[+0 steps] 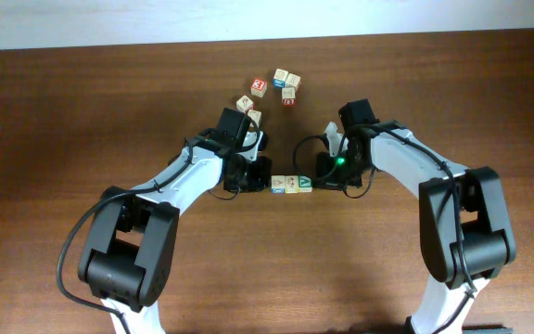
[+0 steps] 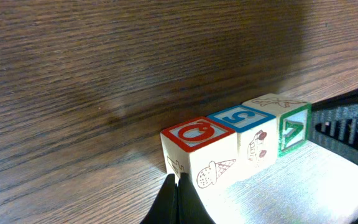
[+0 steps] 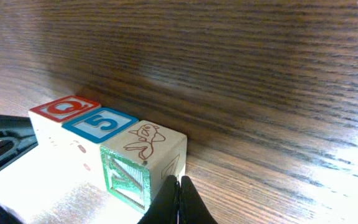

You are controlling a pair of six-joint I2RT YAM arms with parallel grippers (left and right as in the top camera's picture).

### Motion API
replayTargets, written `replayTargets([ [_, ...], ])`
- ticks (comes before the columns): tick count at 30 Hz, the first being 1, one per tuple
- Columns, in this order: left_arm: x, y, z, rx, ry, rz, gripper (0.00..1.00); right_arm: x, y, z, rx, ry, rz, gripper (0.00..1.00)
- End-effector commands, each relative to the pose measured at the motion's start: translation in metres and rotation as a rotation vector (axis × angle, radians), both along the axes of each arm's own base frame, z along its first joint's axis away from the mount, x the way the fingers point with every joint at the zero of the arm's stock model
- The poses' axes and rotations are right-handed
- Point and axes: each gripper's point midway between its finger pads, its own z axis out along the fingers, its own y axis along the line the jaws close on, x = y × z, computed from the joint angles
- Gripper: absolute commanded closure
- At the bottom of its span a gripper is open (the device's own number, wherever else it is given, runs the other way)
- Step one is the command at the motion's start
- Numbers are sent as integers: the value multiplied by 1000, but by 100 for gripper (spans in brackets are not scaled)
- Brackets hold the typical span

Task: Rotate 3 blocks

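Note:
Three small wooden blocks stand in a tight row on the table between my two grippers. The left block [image 1: 278, 184] [image 2: 197, 134] [image 3: 64, 107] has a red Q on its far side. On the middle one [image 1: 292, 183] [image 2: 241, 117] [image 3: 101, 122] is a blue 5. The right block [image 1: 304, 184] [image 2: 293, 127] [image 3: 143, 143] shows a green top face. My left gripper [image 1: 265, 184] [image 2: 176, 186] is shut, its tip against the Q block's end. My right gripper [image 1: 318, 181] [image 3: 179, 186] is shut too, its tip against the green block's end. Neither holds anything.
Several loose alphabet cubes [image 1: 281, 83] lie scattered behind the grippers toward the table's far edge, two of them [image 1: 248, 109] close to the left arm's wrist. Both arms angle inward from the near side.

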Motion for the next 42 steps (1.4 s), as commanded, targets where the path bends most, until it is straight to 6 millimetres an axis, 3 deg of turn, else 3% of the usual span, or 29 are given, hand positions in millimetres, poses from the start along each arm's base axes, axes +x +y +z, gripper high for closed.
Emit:
replayTargets([
  [1, 1, -7, 2, -23, 4, -8, 100, 7, 11, 25, 52, -63, 26, 96],
  [22, 0, -9, 2, -20, 1, -13, 100, 1, 34, 26, 50, -88, 88, 96],
  [28, 1, -9, 2, -21, -2, -13, 100, 3, 47, 36, 57, -111, 119, 96],
  [42, 0, -11, 1, -8, -8, -18, 100, 2, 55, 46, 71, -119, 137, 96],
])
